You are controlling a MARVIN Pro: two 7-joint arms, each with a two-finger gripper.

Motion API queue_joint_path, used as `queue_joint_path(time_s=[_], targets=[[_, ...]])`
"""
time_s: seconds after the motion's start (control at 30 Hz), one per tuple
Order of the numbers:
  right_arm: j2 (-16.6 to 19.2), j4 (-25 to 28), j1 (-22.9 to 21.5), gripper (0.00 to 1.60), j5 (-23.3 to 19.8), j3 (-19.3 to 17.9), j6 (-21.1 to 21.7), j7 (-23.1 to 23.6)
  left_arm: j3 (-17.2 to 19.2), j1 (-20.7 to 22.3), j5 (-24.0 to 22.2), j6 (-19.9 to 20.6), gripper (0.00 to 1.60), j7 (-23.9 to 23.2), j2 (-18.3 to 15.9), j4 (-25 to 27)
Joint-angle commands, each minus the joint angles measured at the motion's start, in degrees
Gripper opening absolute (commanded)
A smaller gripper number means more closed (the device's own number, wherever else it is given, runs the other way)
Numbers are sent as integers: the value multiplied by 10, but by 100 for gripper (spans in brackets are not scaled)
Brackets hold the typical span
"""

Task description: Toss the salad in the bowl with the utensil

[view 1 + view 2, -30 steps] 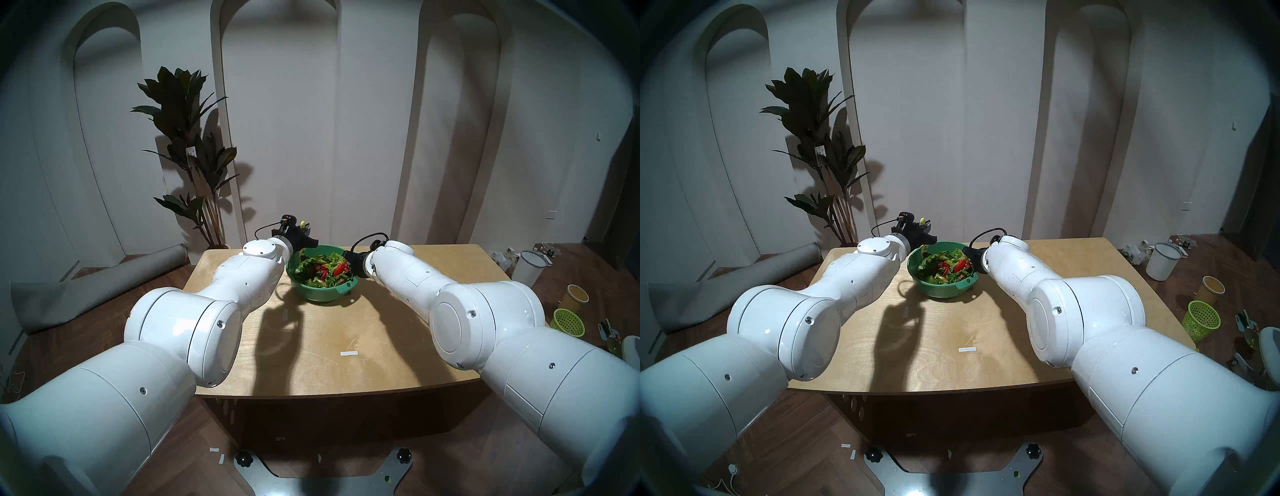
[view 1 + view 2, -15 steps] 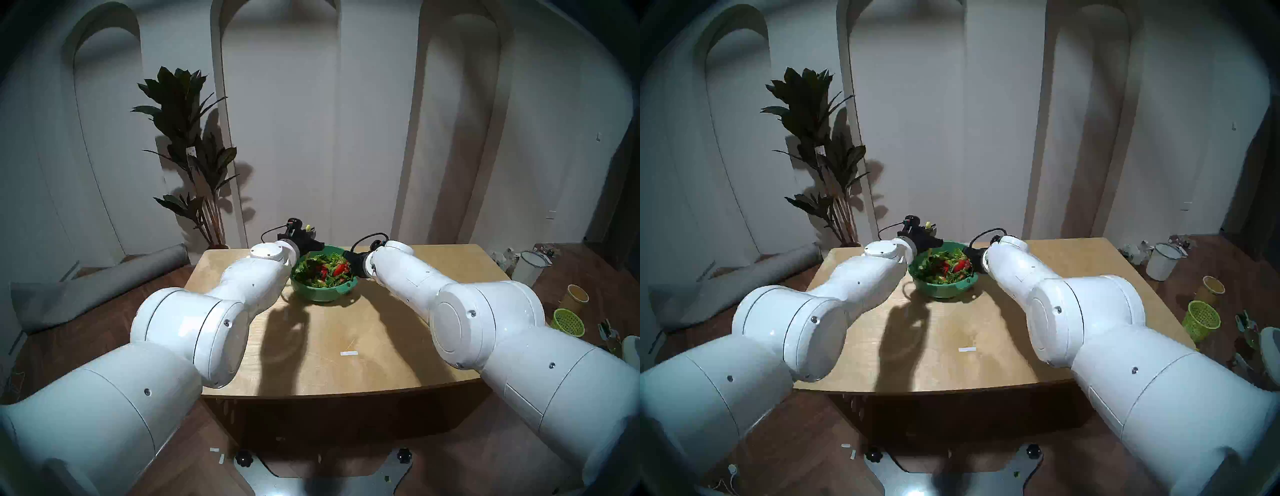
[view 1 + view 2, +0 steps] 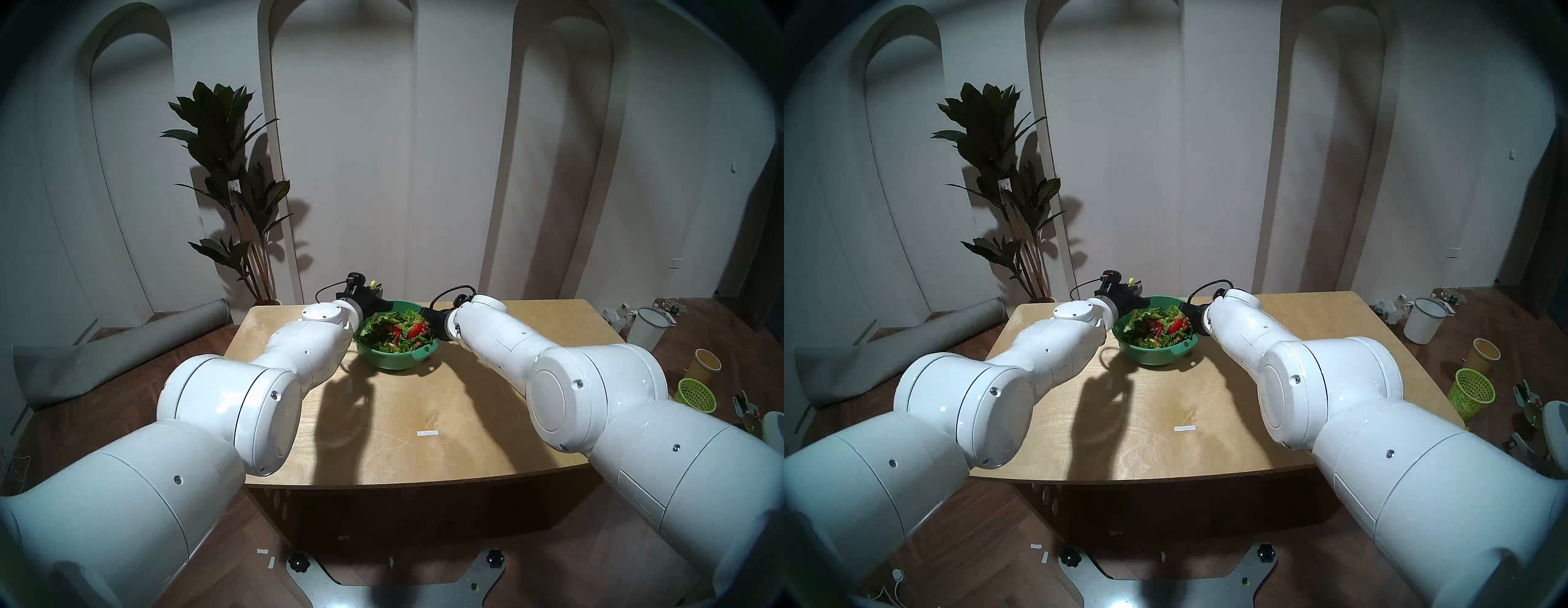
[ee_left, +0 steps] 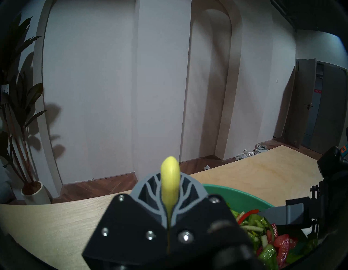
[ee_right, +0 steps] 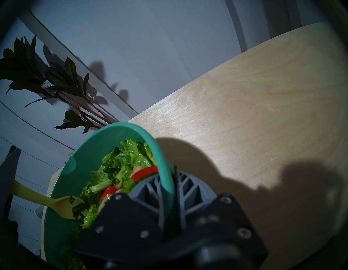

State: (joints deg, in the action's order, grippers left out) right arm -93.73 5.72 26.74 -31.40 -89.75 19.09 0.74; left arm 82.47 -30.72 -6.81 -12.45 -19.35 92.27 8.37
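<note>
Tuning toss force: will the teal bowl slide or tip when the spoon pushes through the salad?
Probably neither: the right hand is shut on the bowl rim, pinning it. Unheld it looks like light plastic on a smooth wooden table, so it would likely slide. The spoon looks thin; it may flex.

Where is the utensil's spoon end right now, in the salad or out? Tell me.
In. The right wrist view shows the utensil's end dipped among the salad leaves inside the bowl.

wooden table (image 3: 488,407), teal bowl (image 3: 392,361), tape strip (image 3: 427,433)
</note>
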Motion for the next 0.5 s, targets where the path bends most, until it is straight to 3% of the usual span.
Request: queue_joint_path(time_s=[0.0,0.47], targets=[[-2,14,-21,29,-1,-1,-4,3,7,-5,-6,-4,0,-2,-11,-4],[-2,16,-23,29,-1,-1,-5,4,28,-31,-28,-7,0,-6,-18,-18]])
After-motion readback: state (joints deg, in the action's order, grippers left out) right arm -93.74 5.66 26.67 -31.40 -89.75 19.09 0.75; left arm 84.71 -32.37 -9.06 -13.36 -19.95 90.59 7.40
